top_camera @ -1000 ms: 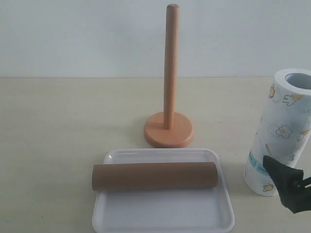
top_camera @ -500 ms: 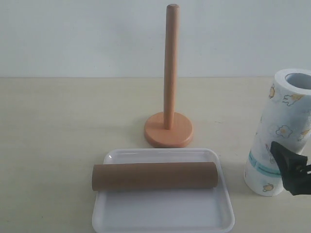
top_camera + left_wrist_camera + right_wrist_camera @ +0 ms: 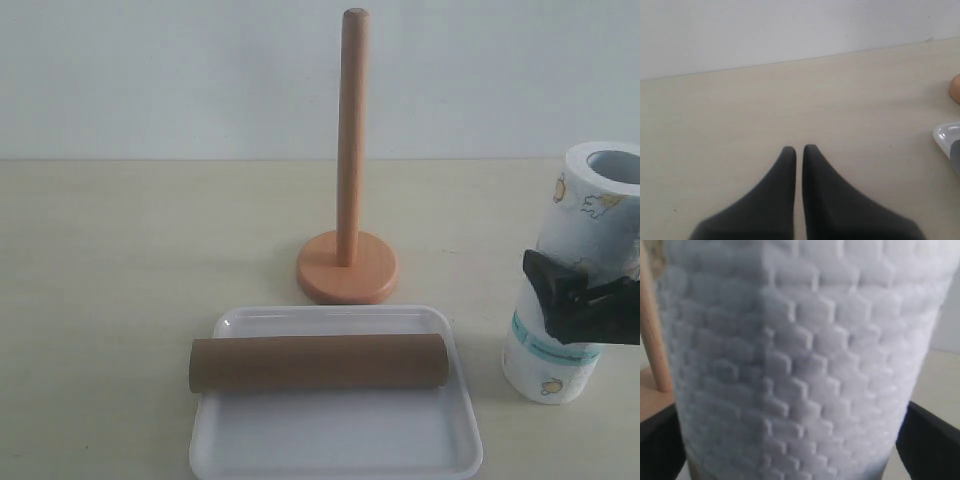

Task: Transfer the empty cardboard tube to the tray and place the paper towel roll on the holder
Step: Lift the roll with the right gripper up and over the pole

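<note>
The brown cardboard tube point(image 3: 318, 363) lies crosswise in the white tray point(image 3: 335, 440) at the front. Behind the tray stands the bare wooden holder point(image 3: 348, 150). The printed paper towel roll point(image 3: 590, 210) stands upright at the right edge. My right gripper point(image 3: 575, 300) is open around the roll's lower half. In the right wrist view the roll point(image 3: 800, 355) fills the space between the two dark fingers point(image 3: 932, 440), and the holder's post point(image 3: 651, 330) shows behind it. My left gripper point(image 3: 799, 150) is shut and holds nothing above bare table; it is out of the exterior view.
The left wrist view catches a corner of the tray point(image 3: 945, 137) and a sliver of the holder's base point(image 3: 956, 87) at its edge. A pale wall runs along the back of the beige table point(image 3: 130, 260).
My right gripper has risen and moved in from the front right corner until its fingers stand on either side of the roll. Roll, tube, tray and holder have not moved.
</note>
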